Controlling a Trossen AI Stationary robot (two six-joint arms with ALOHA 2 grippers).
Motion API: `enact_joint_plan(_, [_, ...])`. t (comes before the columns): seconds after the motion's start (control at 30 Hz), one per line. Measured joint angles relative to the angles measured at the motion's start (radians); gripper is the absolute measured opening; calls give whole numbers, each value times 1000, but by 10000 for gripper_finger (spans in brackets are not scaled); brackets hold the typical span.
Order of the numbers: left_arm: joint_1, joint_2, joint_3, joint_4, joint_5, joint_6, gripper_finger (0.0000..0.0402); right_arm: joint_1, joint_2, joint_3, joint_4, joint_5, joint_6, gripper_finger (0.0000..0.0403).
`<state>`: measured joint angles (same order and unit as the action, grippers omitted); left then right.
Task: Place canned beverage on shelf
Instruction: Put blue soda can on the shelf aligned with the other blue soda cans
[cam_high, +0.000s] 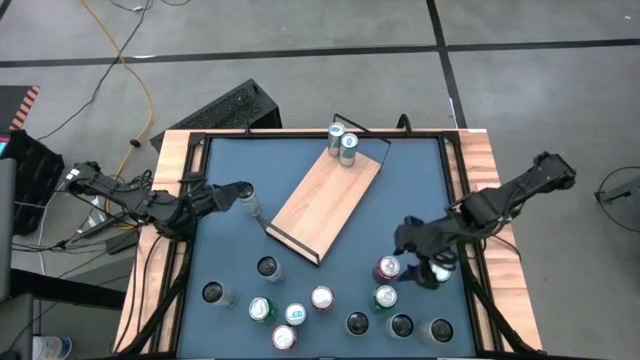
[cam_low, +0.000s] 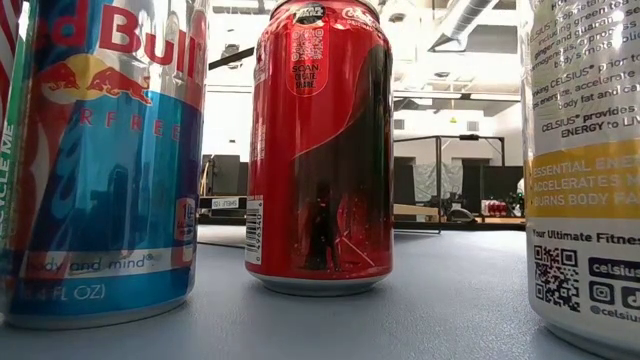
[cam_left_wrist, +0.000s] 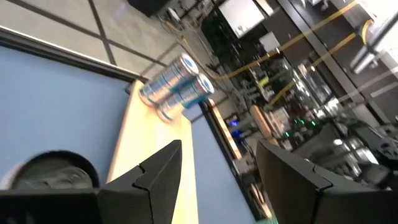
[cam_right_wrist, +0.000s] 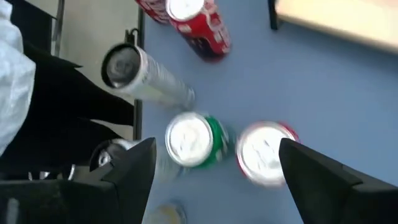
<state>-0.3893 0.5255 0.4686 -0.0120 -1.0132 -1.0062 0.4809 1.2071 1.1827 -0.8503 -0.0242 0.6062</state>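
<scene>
Left gripper (cam_high: 243, 193) at nine o'clock, fingers half-spread near a silver can (cam_high: 249, 201). Right gripper (cam_high: 415, 250) at four o'clock, wide open, empty. Shelf (cam_high: 325, 200) center, two cans (cam_high: 342, 140).

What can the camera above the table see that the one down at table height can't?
Only the high view shows the shelf with two cans at its far end, the left pincer near a can, and the open right pincer over the loose cans. Only the low view shows labels up close: a Red Bull can, a Celsius can, and the room behind. Both show a red can on the blue tabletop.
</scene>
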Motion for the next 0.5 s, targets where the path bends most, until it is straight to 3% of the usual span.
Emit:
enact_joint_plan(0.13, [0,0,0,1,85,15,194,-14,88,88,26,0,-124,322])
enact_joint_plan(0.3, [0,0,0,11,209,17,194,-40,197,231,15,36,-412,322])
enact_joint_plan(0.5, [0,0,0,18,231,22,194,-87,319,380,33,51,-671,322])
